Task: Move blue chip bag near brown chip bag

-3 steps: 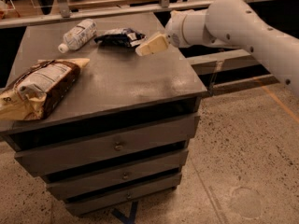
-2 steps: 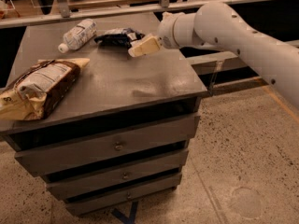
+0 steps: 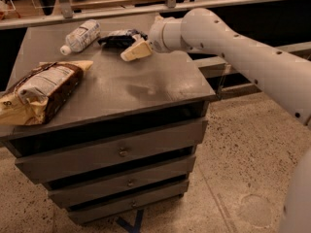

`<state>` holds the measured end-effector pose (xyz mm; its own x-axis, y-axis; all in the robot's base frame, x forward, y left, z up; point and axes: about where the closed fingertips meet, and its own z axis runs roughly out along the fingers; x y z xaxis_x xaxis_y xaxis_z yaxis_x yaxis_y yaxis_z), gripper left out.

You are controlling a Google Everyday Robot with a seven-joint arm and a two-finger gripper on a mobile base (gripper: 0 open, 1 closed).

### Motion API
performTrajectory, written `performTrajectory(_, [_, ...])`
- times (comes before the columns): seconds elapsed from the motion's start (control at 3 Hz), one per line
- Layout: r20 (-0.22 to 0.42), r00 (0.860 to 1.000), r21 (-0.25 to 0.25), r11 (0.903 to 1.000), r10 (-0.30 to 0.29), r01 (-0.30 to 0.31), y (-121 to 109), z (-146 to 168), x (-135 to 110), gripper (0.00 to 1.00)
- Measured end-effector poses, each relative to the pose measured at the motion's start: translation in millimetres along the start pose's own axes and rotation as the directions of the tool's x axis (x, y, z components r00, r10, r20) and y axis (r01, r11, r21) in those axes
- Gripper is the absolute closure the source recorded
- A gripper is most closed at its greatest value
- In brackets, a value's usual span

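Gripper [image 3: 136, 50] at blue chip bag [image 3: 118, 38], far side of tabletop [image 3: 146, 86].
Tip just beside bag's front edge; open or closed: cannot tell. Brown chip bag [image 3: 41, 89] well apart.

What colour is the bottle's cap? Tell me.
White cap, camera view; the end effector hovers by the blue chip bag.

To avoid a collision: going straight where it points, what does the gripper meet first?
Probably the table top left of the gripper, before the brown chip bag; the blue chip bag seems behind that line. Depth is unclear.
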<state>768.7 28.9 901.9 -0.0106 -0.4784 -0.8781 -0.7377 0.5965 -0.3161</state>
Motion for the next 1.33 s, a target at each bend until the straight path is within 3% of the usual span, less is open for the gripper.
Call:
performTrajectory(1.0, [-0.029, 0.999, -0.002, 0.9997, 0.022, -0.022, 3.2, 52.8, 6.8, 0.00])
performTrajectory(1.33, [-0.022, 0.999, 0.001, 0.9997, 0.024, -0.024, -0.8, 61.0, 8.7, 0.19])
